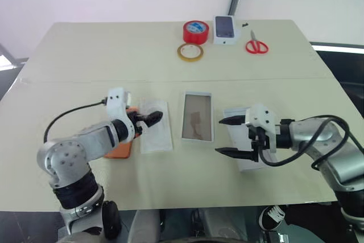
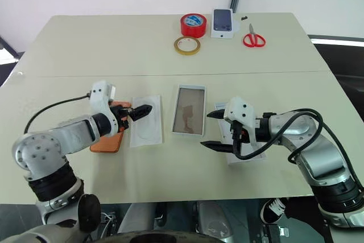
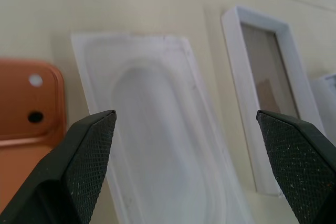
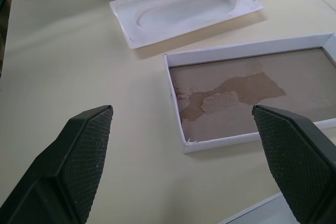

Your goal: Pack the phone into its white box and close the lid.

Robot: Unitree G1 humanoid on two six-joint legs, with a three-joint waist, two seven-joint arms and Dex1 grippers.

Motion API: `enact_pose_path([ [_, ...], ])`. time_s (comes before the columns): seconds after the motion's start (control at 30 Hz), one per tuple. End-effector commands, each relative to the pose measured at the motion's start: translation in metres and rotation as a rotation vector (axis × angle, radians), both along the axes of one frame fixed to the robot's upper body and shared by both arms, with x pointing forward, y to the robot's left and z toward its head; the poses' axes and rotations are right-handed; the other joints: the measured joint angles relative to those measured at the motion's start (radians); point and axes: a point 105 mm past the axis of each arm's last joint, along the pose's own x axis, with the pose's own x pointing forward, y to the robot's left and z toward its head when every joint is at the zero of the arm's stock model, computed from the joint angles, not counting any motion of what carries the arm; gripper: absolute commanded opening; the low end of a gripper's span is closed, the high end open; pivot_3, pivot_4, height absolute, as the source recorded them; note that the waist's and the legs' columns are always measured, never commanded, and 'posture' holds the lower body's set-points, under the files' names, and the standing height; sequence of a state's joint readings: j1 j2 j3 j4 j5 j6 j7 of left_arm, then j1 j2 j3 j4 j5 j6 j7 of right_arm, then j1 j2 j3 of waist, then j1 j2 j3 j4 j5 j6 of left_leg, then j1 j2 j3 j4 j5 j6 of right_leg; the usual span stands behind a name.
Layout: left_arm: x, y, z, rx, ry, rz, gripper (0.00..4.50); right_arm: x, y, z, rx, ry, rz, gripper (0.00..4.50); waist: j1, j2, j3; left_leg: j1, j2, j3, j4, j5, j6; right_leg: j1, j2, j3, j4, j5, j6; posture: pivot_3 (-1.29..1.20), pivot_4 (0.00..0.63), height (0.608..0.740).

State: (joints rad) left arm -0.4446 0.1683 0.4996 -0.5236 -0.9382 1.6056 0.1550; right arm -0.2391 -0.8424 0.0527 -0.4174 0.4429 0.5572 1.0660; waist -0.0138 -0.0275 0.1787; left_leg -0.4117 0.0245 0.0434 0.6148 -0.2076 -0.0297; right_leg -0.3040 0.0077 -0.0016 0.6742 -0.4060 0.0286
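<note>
The orange phone (image 1: 120,149) lies flat at the table's left, partly under my left arm, its camera corner (image 3: 29,111) showing in the left wrist view. Right of it lies a thin white insert (image 1: 154,128), then the open white box (image 1: 197,139), which is empty with a brown floor. My left gripper (image 1: 151,119) hovers open over the insert, beside the phone. My right gripper (image 1: 232,137) stands open to the right of the box, pointing toward it, above a flat white piece (image 1: 251,164) that may be the lid.
At the table's far side sit a red tape roll (image 1: 195,31), a yellowish tape ring (image 1: 190,52), a small white box with a phone picture (image 1: 225,29) and red scissors (image 1: 256,44). A cable loops from my left wrist over the table.
</note>
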Motion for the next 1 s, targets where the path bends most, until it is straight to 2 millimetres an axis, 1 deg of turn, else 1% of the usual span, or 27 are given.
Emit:
enact_pose_path([
  [0.03, -0.003, 0.007, 0.007, -0.002, -0.032, 0.018, 4.50, 0.000, 0.004, 0.008, 0.008, -0.043, 0.028, 4.45, 0.002, 0.000, 0.000, 0.000, 0.000, 0.000, 0.000, 0.000, 0.000, 0.000, 0.000, 0.000, 0.000, 0.000, 0.000, 0.00, 0.150, 0.740],
  [0.23, -0.011, 0.006, -0.010, 0.022, 0.043, 0.016, 4.50, 0.003, 0.005, 0.008, 0.009, -0.044, 0.040, 4.45, 0.002, -0.001, 0.000, 0.000, 0.000, 0.000, 0.000, 0.000, 0.000, 0.000, 0.000, 0.000, 0.000, 0.000, 0.000, 0.00, 0.150, 0.740],
  [0.43, -0.013, 0.004, -0.018, 0.021, 0.092, 0.008, 4.50, 0.004, 0.005, 0.008, 0.008, -0.046, 0.045, 4.45, 0.003, -0.001, 0.001, 0.000, 0.000, 0.000, 0.000, 0.000, 0.000, 0.000, 0.000, 0.000, -0.001, 0.001, 0.001, 0.00, 0.150, 0.740],
  [0.7, -0.019, -0.008, -0.024, -0.036, 0.139, -0.050, 4.50, 0.005, 0.005, 0.009, 0.008, -0.054, 0.043, 4.45, 0.002, -0.002, 0.001, 0.000, 0.000, 0.000, 0.000, 0.000, 0.000, 0.000, 0.000, 0.000, -0.001, 0.001, 0.001, 0.00, 0.150, 0.740],
  [0.83, -0.021, -0.006, -0.028, -0.043, 0.165, -0.038, 4.50, 0.005, 0.005, 0.009, 0.009, -0.058, 0.041, 4.45, 0.003, -0.002, 0.001, 0.000, 0.000, 0.000, 0.000, 0.000, 0.000, 0.000, 0.000, 0.000, -0.001, 0.001, 0.001, 0.00, 0.150, 0.740],
  [0.93, -0.020, -0.004, -0.031, -0.086, 0.198, -0.010, 4.50, 0.007, 0.005, 0.010, 0.008, -0.063, 0.036, 4.45, 0.003, -0.002, 0.001, 0.000, 0.000, 0.000, 0.000, 0.000, 0.000, 0.000, 0.000, 0.000, -0.001, 0.001, 0.001, 0.00, 0.150, 0.740],
  [1.0, -0.021, -0.002, -0.034, -0.110, 0.223, 0.015, 3.99, 0.007, 0.004, 0.010, 0.005, -0.065, 0.034, 4.50, 0.002, -0.001, 0.001, 0.000, 0.000, 0.000, 0.000, 0.000, 0.000, 0.001, 0.000, 0.000, -0.001, 0.001, 0.001, 0.00, 0.150, 0.740],
])
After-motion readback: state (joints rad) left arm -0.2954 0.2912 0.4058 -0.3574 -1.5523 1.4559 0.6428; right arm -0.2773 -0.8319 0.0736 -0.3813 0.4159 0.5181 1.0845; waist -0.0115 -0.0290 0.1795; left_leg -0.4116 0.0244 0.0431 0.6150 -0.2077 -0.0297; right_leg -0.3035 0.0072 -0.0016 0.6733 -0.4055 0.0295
